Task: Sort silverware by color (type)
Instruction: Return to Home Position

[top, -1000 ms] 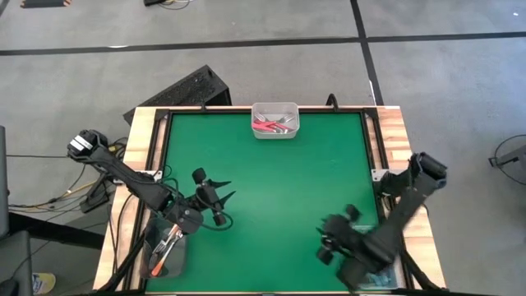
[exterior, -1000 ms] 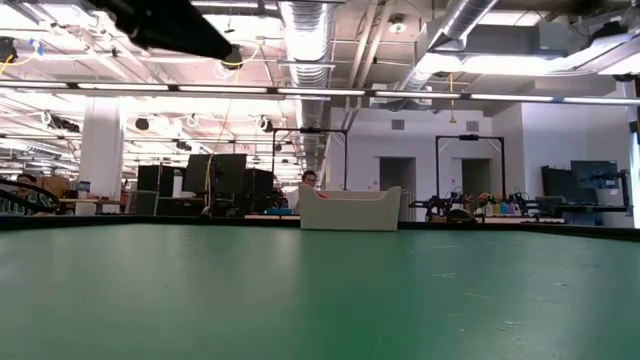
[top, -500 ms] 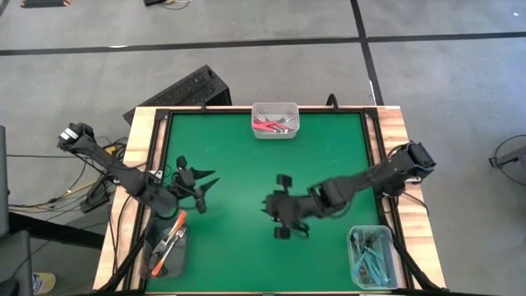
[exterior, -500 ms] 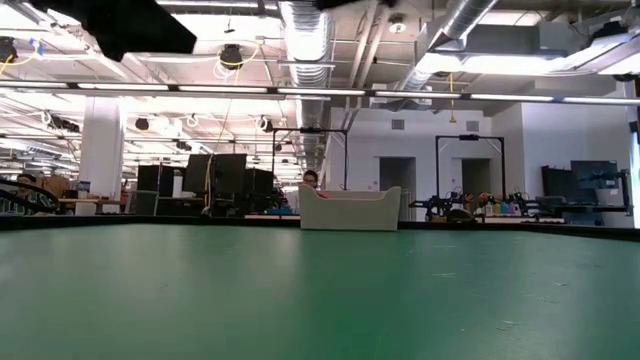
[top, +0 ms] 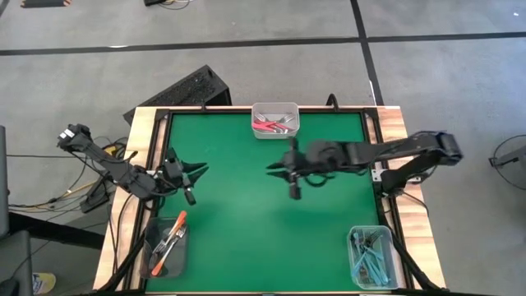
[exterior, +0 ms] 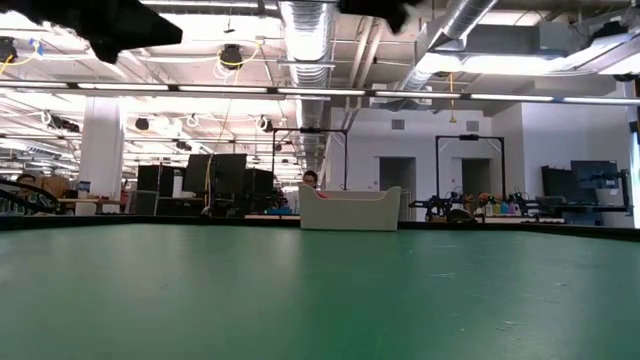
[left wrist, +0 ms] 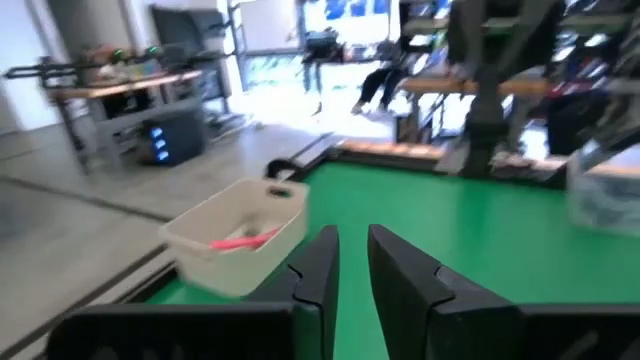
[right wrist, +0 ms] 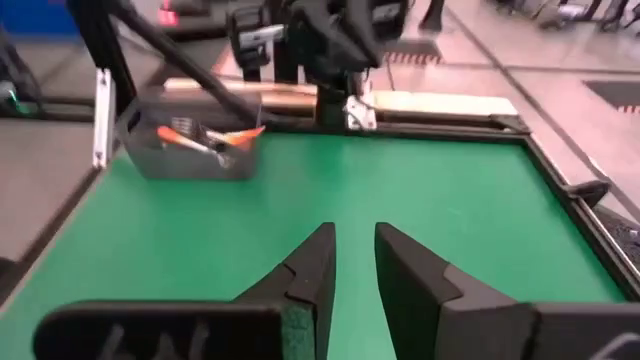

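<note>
Over mat's [top: 246,222] left side: left gripper [left wrist: 352,238], fingers barely apart, empty
Mid-mat: right gripper [right wrist: 355,235], slightly wider gap
Bins [top: 254,119]: pink forks [top: 269,125], orange forks [top: 170,241], blue forks [top: 367,252], kept separate

floor [top: 271,20]: grey, black lines | ceiling ducts [exterior: 308,30] | strip lights [exterior: 200,88] lit | white column [exterior: 100,140] | monitors [exterior: 215,172] on desks

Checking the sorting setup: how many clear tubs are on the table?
3. The far tub, centre of the far edge, holds pink forks; the near-left tub holds orange forks; the near-right tub holds blue forks. None looks hidden.
</note>
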